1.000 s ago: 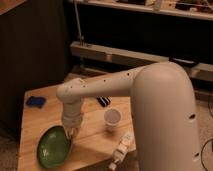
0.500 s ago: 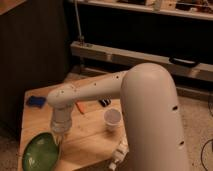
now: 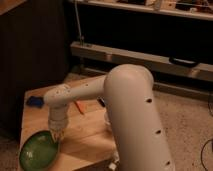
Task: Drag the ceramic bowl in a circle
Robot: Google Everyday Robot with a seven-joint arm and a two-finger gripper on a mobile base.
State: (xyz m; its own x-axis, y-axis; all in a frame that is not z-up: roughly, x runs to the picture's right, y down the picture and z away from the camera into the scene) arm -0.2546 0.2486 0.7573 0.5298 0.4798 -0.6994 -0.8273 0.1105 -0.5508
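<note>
The hand [image 3: 59, 134] points down at a slant over the near left corner of the table [image 3: 85, 139], clenched on the right rim of the bowl [image 3: 36, 151].

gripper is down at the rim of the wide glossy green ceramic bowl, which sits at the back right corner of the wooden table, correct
Wrong corner: the camera view shows the glossy green ceramic bowl at the front left corner of the wooden table. The gripper is indeed down at its rim.

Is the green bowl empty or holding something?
Empty: the ceramic bowl shows only bare green inside. The gripper, shut, is at its rim.
</note>
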